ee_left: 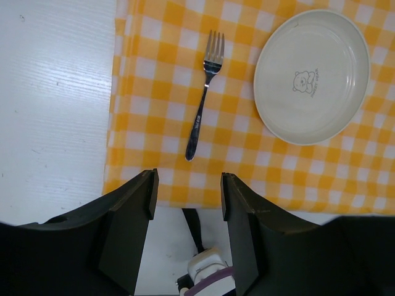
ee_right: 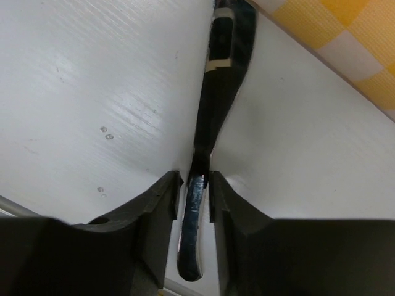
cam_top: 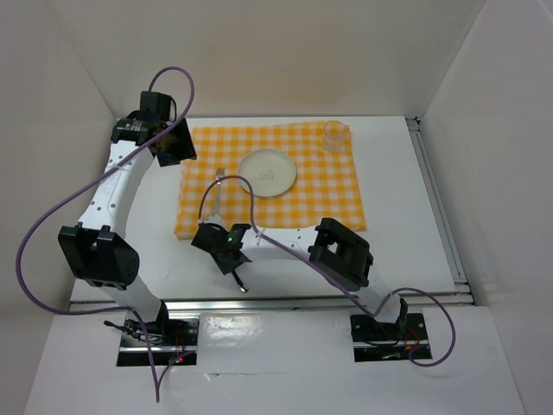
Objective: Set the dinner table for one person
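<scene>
Step in hand: you are grasping the last utensil of the place setting.

The surface [cam_top: 406,233] is flat, matte white and rectangular, and it carries every item. On its middle lies the cloth [cam_top: 328,203], a soft woven rectangle in yellow-and-white check. The plate [cam_top: 267,171] sits on the cloth; it is round, cream and shallow-rimmed, with a small bear print. A clear glass [cam_top: 335,136] stands on the cloth's far right corner. The fork [ee_left: 203,98], slim polished metal, lies on the cloth just left of the plate, tines pointing away from you.

The left gripper [ee_left: 187,182] hangs spread and empty over the cloth's left side. The right gripper [ee_right: 194,179] is closing around a narrow, dark, glossy utensil [ee_right: 213,92], probably a knife, over the bare surface just beside the cloth's near edge. Whether it is clear of the surface cannot be determined.

Next move, as judged: raise the utensil, carry it to the right of the plate, and lay it parallel to the fork. The smooth handle may pivot in the pinch, so keep it level.
</scene>
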`<state>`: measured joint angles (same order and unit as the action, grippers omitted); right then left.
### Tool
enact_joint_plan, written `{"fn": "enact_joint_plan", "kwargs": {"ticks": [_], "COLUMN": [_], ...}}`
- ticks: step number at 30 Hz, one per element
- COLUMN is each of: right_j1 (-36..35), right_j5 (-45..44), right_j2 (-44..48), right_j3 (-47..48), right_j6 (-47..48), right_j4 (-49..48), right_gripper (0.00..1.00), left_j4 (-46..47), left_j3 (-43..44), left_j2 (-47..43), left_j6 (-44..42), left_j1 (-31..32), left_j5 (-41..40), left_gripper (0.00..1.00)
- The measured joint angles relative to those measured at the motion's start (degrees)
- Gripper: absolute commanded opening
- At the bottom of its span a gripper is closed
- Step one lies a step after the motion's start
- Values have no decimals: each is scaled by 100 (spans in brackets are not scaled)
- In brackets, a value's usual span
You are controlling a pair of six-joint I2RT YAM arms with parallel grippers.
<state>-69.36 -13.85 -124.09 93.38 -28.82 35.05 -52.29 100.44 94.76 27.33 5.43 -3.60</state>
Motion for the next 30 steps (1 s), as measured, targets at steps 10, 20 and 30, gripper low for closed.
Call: {"fn": "enact_joint_plan", "kwargs": {"ticks": [10, 20, 30], "right_j1": [46, 39, 57], "right_j5": [282, 448, 610], "right_j2": [188, 916, 1252], "right_j3": [-221, -308, -415], "right_j6": [168, 450, 546], "right_j4": [-129, 116, 304], "right_gripper": [0, 0, 48], "left_j4": [52, 94, 181], "left_j3": [-87, -109, -201], "left_j2": [-9, -13, -15], "left_j6": [11, 31, 151], "left_j1": [0, 0, 0], "left_j5": [94, 188, 289], "left_gripper": [62, 62, 60]}}
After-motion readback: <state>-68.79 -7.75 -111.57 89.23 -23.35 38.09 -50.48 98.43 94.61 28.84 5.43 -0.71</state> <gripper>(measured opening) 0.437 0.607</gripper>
